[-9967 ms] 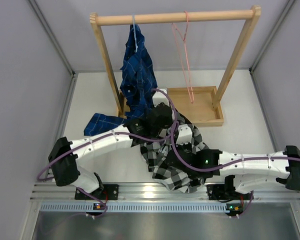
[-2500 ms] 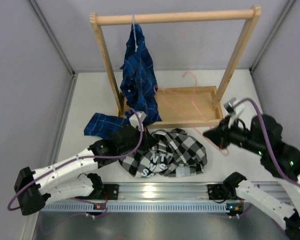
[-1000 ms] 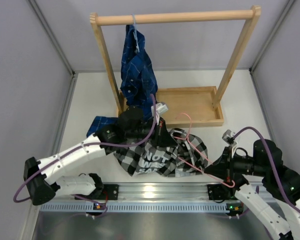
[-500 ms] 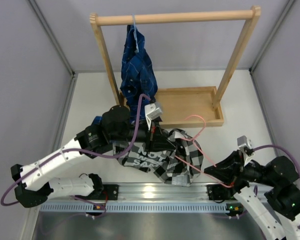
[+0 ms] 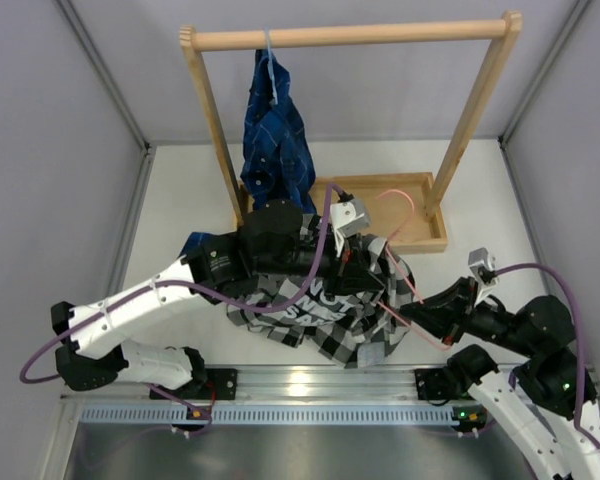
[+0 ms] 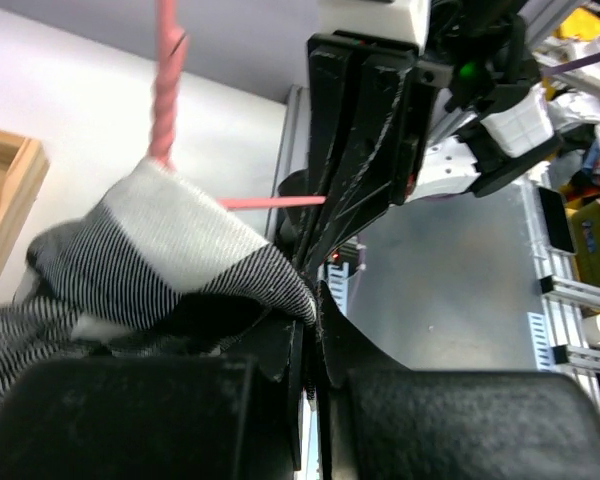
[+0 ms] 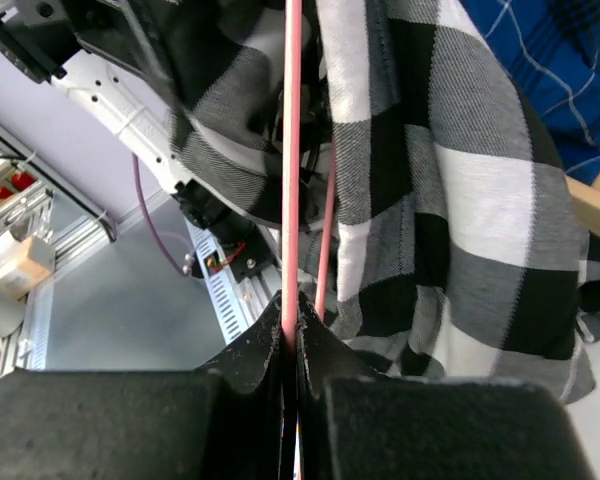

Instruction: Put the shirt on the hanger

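left gripper (image 6: 311,296): jaws pressed together on a fold of the shirt (image 5: 320,318). In my left wrist view the checked cloth bunches out to the left of the fingertips.
right gripper (image 7: 289,322): jaws pinched tight on one thin bar of the hanger (image 7: 292,140). The wire runs straight up out of the fingertips.
shirt: bunched and partly lifted at the near middle of the table (image 5: 480,190), just in front of the wooden tray (image 5: 425,240). White lettering shows on the top fold, but I can't read it whole.
hanger: its hook curls over the near right part of the tray. From there the pink wire comes down along the shirt's right side to the right gripper. My right wrist view shows a second pink bar just beside the gripped one, both running among checked folds. I can't tell whether any of the wire sits inside the collar or a sleeve.
arms: the left arm (image 5: 150,300) reaches from the near left corner across to the centre. The right arm (image 5: 520,330) comes in from the near right corner. The two grippers are near each other at the shirt's right edge.
rack (image 5: 350,37): wooden rail along the far edge. The blue plaid shirt (image 5: 277,150) hangs at its left end, with its lower end lying on the table by the left post.
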You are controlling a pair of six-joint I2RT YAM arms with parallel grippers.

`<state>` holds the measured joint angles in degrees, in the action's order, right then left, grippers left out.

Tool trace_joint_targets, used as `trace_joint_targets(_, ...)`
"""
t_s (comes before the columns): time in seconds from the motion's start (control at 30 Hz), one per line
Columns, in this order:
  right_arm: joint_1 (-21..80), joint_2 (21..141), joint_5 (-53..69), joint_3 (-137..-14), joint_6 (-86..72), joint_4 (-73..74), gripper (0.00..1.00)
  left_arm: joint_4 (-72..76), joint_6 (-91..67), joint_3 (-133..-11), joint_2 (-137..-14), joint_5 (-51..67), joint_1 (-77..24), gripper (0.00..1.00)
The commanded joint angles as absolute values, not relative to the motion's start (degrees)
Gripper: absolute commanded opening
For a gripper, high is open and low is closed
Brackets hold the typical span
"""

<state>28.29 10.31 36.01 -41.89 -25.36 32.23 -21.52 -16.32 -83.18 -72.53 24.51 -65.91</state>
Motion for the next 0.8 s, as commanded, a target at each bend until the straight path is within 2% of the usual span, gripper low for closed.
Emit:
trace_joint_targets(0.0, 27.42, 6.95, 35.43, -39.38, -24.79, 23.38, 0.0, -19.51, -13.8, -80.44, -70.67, 16.64, -67.15, 0.0)
trace_joint_targets(0.1, 27.42, 3.87, 34.88, -35.34, -26.62, 16.99, 0.0, -20.38, -13.1, -79.1, -69.87, 5.85, -67.59, 0.0)
trace_joint_targets(0.17, 27.42, 2.82, 37.79, -31.49, -29.43, 8.05, 0.0, -24.58, -12.22, -82.08, -71.01, 2.91, -67.59, 0.0)
trace_joint_targets(0.23, 27.42, 2.72, 35.87, -30.07, -30.32, 5.63, 0.0, -27.93, -11.69, -87.24, -73.37, 2.29, -67.85, 0.0)
trace_joint_targets(0.3, 27.42, 3.25, 35.68, -29.62, -30.32, 3.18, 0.0, -31.54, -10.64, -89.81, -74.26, 1.15, -68.46, 0.07)
trace_joint_targets(0.33, 27.42, 3.69, 35.86, -29.36, -31.19, 2.21, 0.0, -32.6, -10.11, -90.96, -74.88, 0.01, -69.16, 0.18)
trace_joint_targets(0.4, 27.51, 4.48, 37.0, -28.22, -32.25, 0.62, 0.0, -34.62, -8.79, -93.42, -75.15, -0.97, -69.43, 0.3)
trace_joint_targets(0.43, 27.42, 4.66, 37.0, -27.43, -33.13, -2.43, 0.0, -34.8, -8.27, -93.86, -74.8, 2.6, -69.52, 0.48)
trace_joint_targets(0.5, 27.42, 4.22, 35.43, -27.16, -32.79, -2.73, 0.0, -34.72, -5.99, -94.65, -73.66, 6.14, -70.13, 0.67)
trace_joint_targets(0.53, 27.42, 3.7, 33.33, -26.72, -31.83, -2.29, 0.0, -34.8, -4.85, -95.01, -72.87, 6.41, -70.66, 0.98)
trace_joint_targets(0.63, 27.42, 0.45, 29.03, -25.14, -31.11, -2.29, 0.0, -34.63, -0.37, -97.2, -68.92, 2.65, -71.46, 0.98)
trace_joint_targets(0.73, 27.42, -2.72, 26.55, -24.79, -30.24, -0.8, 0.0, -32.19, 8.39, -97.3, -65.14, -8.32, -71.46, 0.98)
trace_joint_targets(0.77, 27.51, -3.51, 26.2, -24.79, -30.15, 0.43, 0.0, -29.99, 10.0, -96.25, -63.73, -16.18, -71.46, 0.98)
